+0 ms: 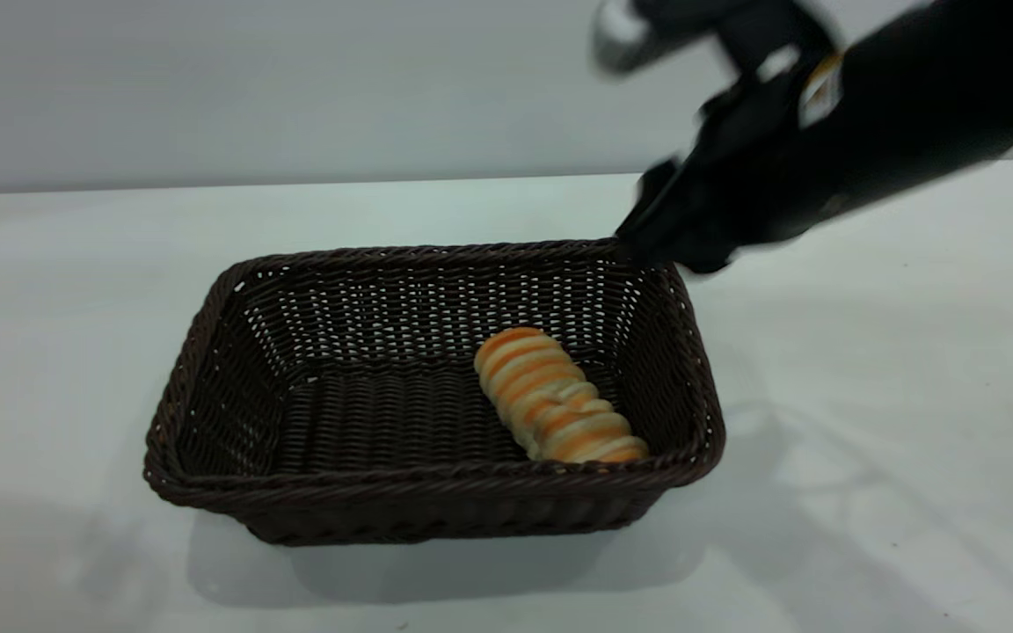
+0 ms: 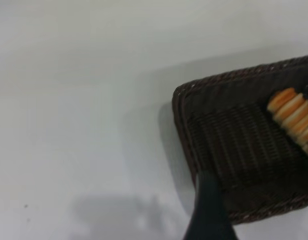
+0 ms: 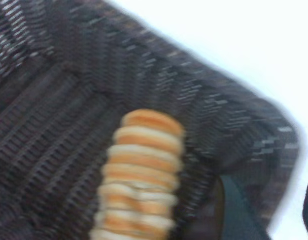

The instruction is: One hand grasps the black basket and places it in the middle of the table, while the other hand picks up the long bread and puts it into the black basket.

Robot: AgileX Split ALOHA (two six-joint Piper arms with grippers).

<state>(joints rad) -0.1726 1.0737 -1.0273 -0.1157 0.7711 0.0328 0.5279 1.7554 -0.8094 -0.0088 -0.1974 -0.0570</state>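
Observation:
The black basket (image 1: pixel 207 352) stands near the middle of the white table (image 1: pixel 867 396). The long bread (image 1: pixel 555 397) lies inside it on the floor, by the right wall. My right gripper (image 1: pixel 647 233) hovers just above the basket's far right corner, blurred. In the right wrist view the gripper (image 3: pixel 274 215) is open and empty, with the bread (image 3: pixel 141 175) and the basket wall (image 3: pixel 204 100) below it. My left gripper is out of the exterior view. Its wrist view shows one dark fingertip (image 2: pixel 209 215) over the basket's rim (image 2: pixel 180 120), apart from the bread (image 2: pixel 294 117), holding nothing.
A plain grey wall runs behind the table's far edge (image 1: pixel 295 186). Bare tabletop lies on all sides of the basket. A few tiny dark specks mark the table (image 2: pixel 25 206).

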